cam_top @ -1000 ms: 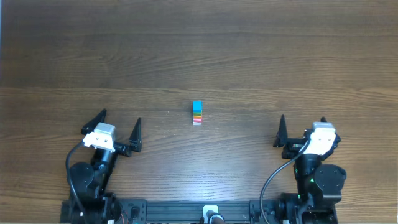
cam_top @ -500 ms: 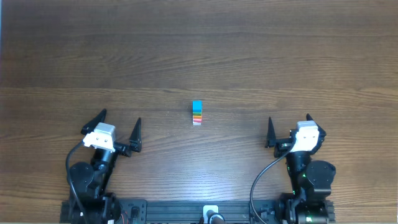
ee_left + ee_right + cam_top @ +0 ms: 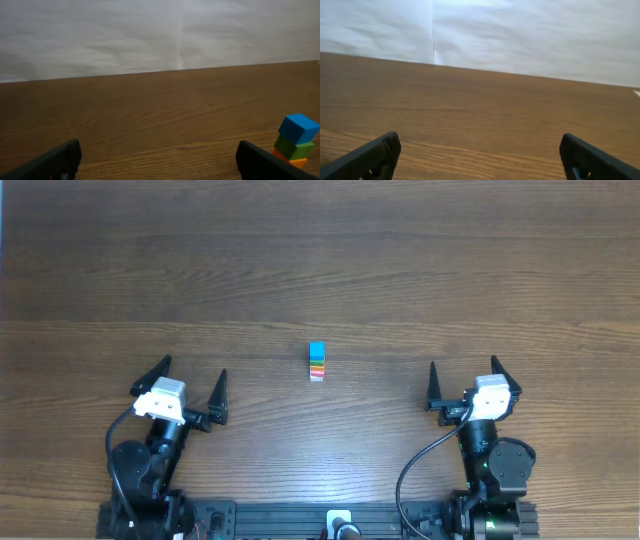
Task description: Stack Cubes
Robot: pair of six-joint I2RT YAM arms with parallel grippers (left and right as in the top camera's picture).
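Note:
A small stack of cubes [image 3: 317, 362] stands upright at the table's middle, blue on top, then green, orange and a pale one at the bottom. The left wrist view has the stack [image 3: 296, 140] off to one side. My left gripper [image 3: 191, 383] rests open near its base, well to the left of the stack and holding nothing. My right gripper [image 3: 462, 383] is open too, well to the right of the stack and holding nothing. Both wrist views show the dark fingertips [image 3: 55, 159] [image 3: 372, 155] spread wide over bare wood.
The brown wooden table [image 3: 320, 270] stretches wide around the stack. A white wall [image 3: 520, 35] rises behind the table's far edge. Both arm bases stand on a black rail [image 3: 320, 520] at the near edge.
My right gripper has swung left, toward the stack's side, by a small amount. The left arm and the stack have stayed put.

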